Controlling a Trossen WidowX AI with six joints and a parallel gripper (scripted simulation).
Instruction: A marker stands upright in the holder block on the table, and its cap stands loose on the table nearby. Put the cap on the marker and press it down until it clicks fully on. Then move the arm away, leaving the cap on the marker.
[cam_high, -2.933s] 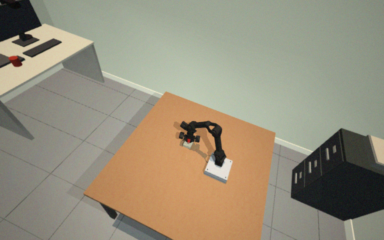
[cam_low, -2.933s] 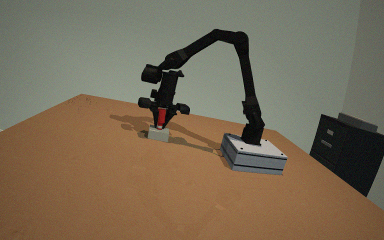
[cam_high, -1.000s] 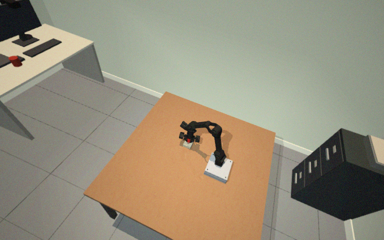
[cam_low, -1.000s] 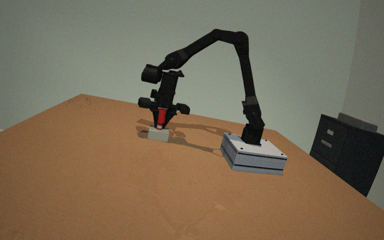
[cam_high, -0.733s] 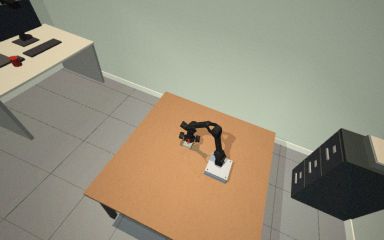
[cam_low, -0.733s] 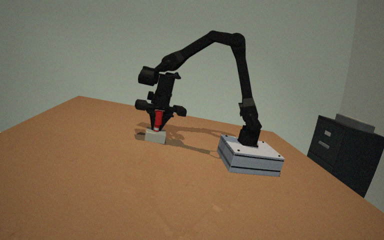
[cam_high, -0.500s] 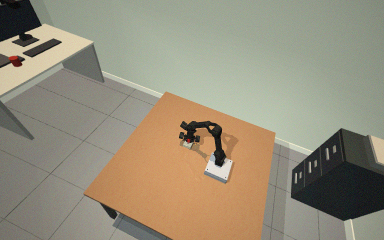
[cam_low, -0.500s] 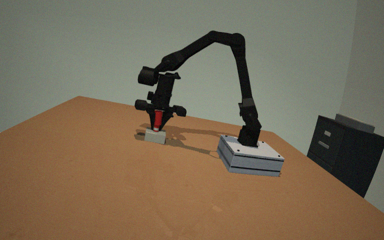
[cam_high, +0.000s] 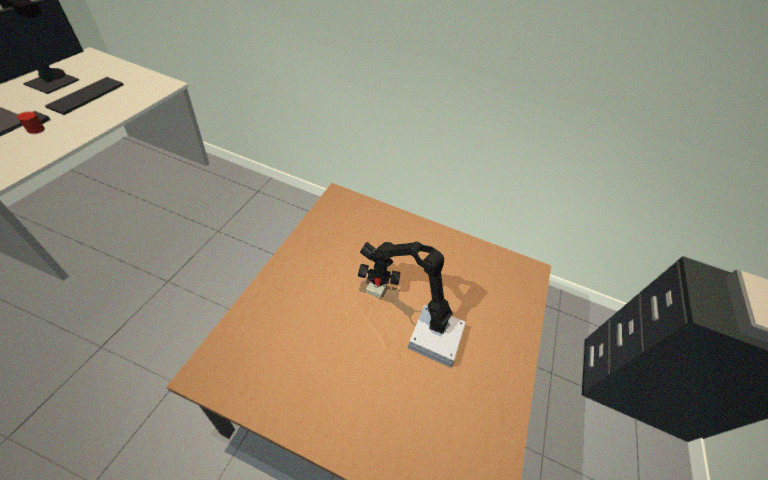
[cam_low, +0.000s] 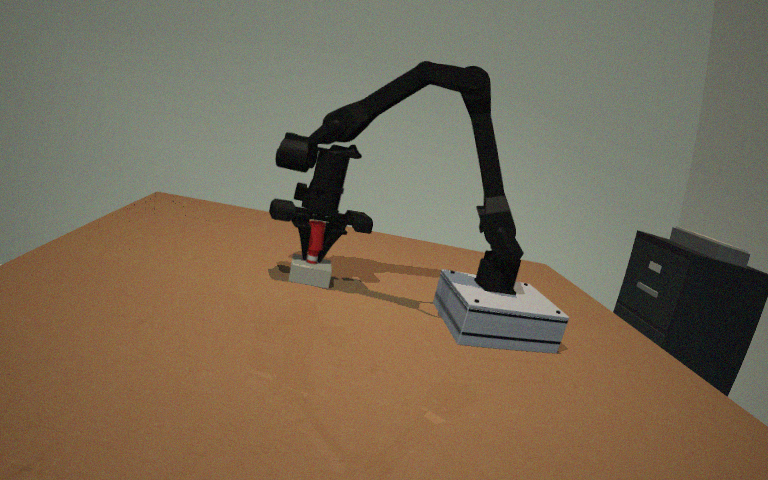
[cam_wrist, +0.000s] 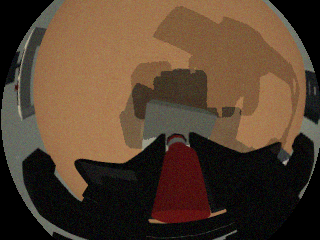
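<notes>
A red cap (cam_low: 316, 237) (cam_high: 377, 280) (cam_wrist: 179, 187) is held upright between the fingers of my black gripper (cam_low: 315, 247) (cam_wrist: 178, 154) (cam_high: 377, 279). The gripper points straight down over the grey holder block (cam_low: 309, 273) (cam_high: 373, 293) (cam_wrist: 180, 119). The cap sits on the marker; a short white piece of the marker (cam_low: 312, 260) (cam_wrist: 176, 139) shows between the cap's lower end and the block. The rest of the marker is hidden inside the cap and block. The gripper is shut on the cap.
The arm's grey base box (cam_low: 498, 314) (cam_high: 437, 341) stands on the orange table (cam_low: 169, 362) (cam_high: 317, 367) to the right of the block. A dark filing cabinet (cam_low: 690, 311) (cam_high: 673, 345) stands beyond the table's right edge. A desk (cam_high: 73, 130) stands far left.
</notes>
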